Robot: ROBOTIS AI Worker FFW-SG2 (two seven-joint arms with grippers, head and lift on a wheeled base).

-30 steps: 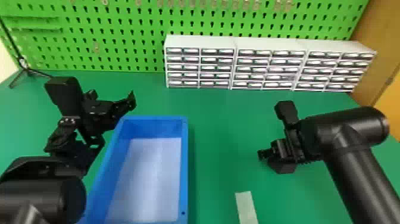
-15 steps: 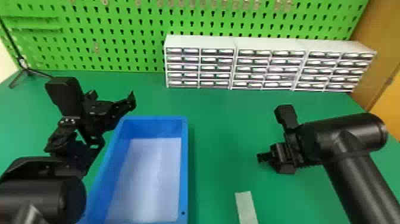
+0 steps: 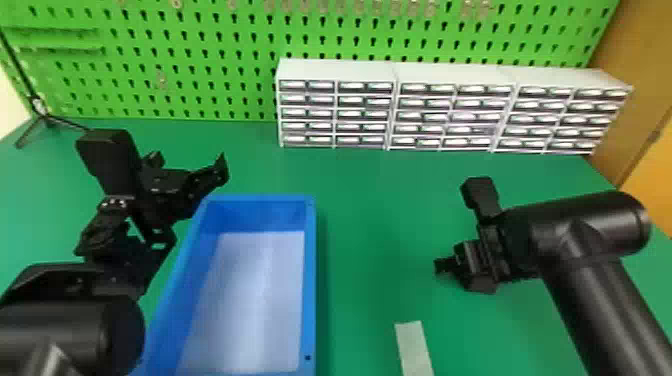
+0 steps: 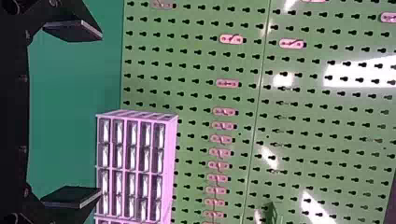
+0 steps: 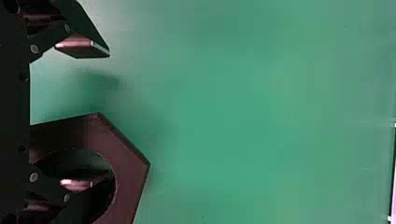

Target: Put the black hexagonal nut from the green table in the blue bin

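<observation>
"Where's the black, flat hexagonal nut with the round hole (image 5: 130,163)?"

"Lower left of the right wrist view, against the green tabletop (image 5: 243,121)."

"Gripped?"

"No: the black two-fingered right gripper (image 5: 101,119) is spread, one finger showing in the hole's outline. Whether it's inside, I can't tell."

"What's changed?"

"In the head view, that arm has dipped slightly down the frame; probably lining up the grasp. The rectangular blue plastic bin (image 3: 311,280), lower left, comes after."

The head view looks down across table (image 3: 375,200) and pegboard (image 3: 240,60), left wrist's faces the pegboard, right wrist's the table closely.
</observation>
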